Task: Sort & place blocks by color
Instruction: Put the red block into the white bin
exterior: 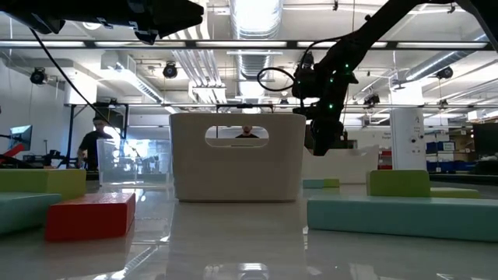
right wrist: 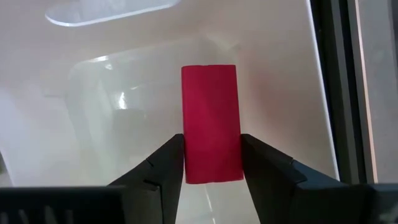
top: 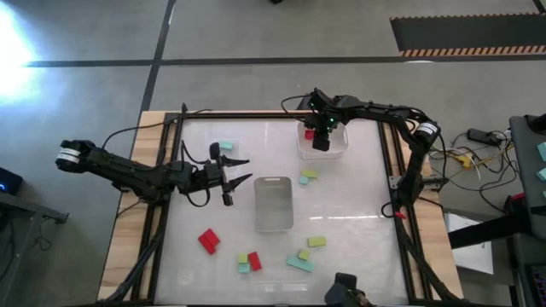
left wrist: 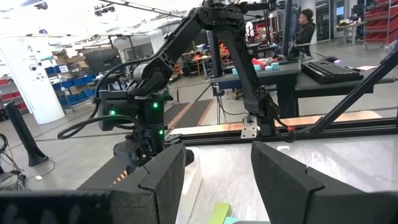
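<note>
My right gripper (top: 320,141) (right wrist: 212,163) points down into the far white container (top: 334,147) and is shut on a red block (right wrist: 211,124), which also shows in the high view (top: 309,134). My left gripper (top: 241,170) (left wrist: 217,180) is open and empty above the table's left middle. Loose on the table lie red blocks (top: 208,240) (top: 254,261), yellow-green blocks (top: 316,241) (top: 309,174) and teal blocks (top: 299,263) (top: 226,146). A grey container (top: 274,203) stands at the table's middle. My right gripper pinches the red block's two long sides (right wrist: 211,171) between its two fingers, near one end of the block. The fingers come from above and lie across it. The block is inside the container's walls; whether it rests on the container's floor cannot be told.
More small blocks (top: 243,263) (top: 304,254) lie near the table's near edge. In the low view a red block (exterior: 89,214) and a teal block (exterior: 397,214) lie close to the camera, in front of the middle container (exterior: 237,155). People show in the room beyond the table.
</note>
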Controlling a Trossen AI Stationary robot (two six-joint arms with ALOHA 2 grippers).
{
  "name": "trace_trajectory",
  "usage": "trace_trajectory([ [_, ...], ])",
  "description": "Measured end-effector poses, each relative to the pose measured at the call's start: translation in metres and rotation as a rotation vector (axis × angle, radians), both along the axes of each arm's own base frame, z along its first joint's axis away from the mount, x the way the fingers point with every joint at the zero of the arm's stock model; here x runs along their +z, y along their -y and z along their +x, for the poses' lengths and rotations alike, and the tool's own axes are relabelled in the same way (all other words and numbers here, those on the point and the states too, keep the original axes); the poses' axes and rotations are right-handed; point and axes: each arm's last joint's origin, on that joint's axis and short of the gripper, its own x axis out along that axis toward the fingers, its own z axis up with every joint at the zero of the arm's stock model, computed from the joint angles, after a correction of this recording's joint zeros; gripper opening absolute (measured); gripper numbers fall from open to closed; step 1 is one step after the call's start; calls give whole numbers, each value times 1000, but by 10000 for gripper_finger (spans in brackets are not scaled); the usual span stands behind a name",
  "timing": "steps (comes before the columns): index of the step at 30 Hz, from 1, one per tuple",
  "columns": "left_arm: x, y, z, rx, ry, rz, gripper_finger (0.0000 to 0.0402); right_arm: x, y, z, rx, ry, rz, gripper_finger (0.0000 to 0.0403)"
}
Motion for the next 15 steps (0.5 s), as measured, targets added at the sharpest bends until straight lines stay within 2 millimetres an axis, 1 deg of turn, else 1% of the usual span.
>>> trace_trajectory([
  [15, 0, 0, 0, 0, 0, 0, 168, 0, 0, 0, 1, -1, -3, 139],
])
